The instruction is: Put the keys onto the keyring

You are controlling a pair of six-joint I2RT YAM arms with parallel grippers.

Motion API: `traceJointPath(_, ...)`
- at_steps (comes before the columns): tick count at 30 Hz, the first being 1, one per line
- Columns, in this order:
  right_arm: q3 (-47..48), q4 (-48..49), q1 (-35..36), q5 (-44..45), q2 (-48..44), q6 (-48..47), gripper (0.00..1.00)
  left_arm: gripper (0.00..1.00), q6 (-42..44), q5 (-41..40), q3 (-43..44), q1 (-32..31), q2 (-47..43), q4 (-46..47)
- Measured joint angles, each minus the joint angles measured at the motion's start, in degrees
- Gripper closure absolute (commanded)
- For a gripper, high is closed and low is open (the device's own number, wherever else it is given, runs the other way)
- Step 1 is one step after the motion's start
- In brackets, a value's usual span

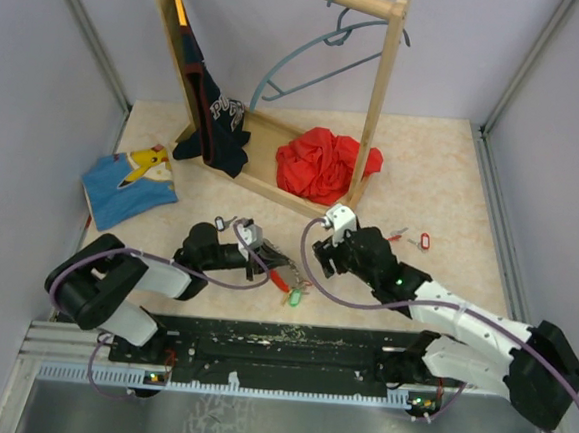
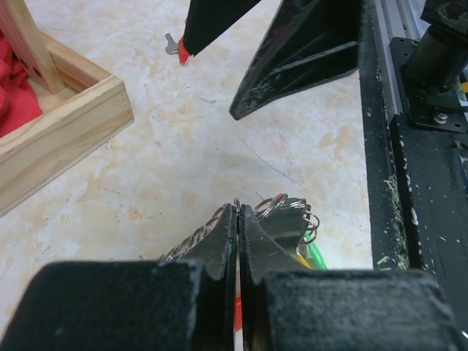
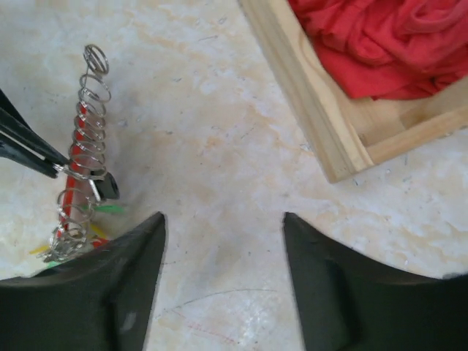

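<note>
Currently right gripper (image 3: 223, 248) has jaws apart, empty, hovering over bare tabletop (image 3: 219, 146). Left gripper (image 2: 239, 219) pinched tight on keyring (image 3: 86, 124) wire coil, just left of right gripper. Keyring's red strap and coloured tabs hang over tabletop. Red-headed key (image 1: 425, 241) lies well apart, off to right. Judged next step: right gripper fetches key, grips plastic head so blade leads into ring, while left gripper lets go of coil.

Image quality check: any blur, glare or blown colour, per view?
Top external: even soft light, no glare, the keys tiny. Left wrist: left gripper near the lens, dark and soft; keyring sharper. Right wrist: right gripper blurred, red cloth heavily saturated.
</note>
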Motion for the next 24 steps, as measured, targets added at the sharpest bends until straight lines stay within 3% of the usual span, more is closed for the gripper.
traceJointPath(2, -2.45, 0.46, 0.0, 3.82, -4.46, 2.97, 0.12, 1.0, 0.0, -0.57, 2.32, -0.66, 1.84, -1.03)
traceJointPath(9, -10.1, 4.02, 0.0, 14.05, -14.16, 6.71, 0.11, 0.78, -1.53, -4.42, 7.04, -1.49, 8.48, -2.08)
traceJointPath(14, -14.36, 5.55, 0.0, 19.21, -19.32, 8.11, 0.11, 0.67, -4.83, -9.31, 6.47, -1.49, 6.91, -2.16)
traceJointPath(15, -14.51, 5.46, 0.0, 20.13, -19.93, 8.46, 0.11, 0.35, -5.25, -10.54, 6.08, -1.49, 5.35, -2.91)
traceJointPath(17, -14.8, 5.81, 0.0, 21.68, -21.49, 9.09, 0.1, 0.18, -5.81, -13.42, 5.09, -1.49, -0.02, -5.77)
traceJointPath(18, -15.02, 5.88, 0.0, 22.21, -22.49, 9.42, 0.1, 0.03, -6.27, -14.78, 4.72, -1.49, -2.75, -7.23)
traceJointPath(24, -15.91, 3.48, 0.0, 25.14, -30.03, 12.72, 0.1, 0.01, -9.53, -25.9, 0.72, -1.49, -29.53, -22.56)
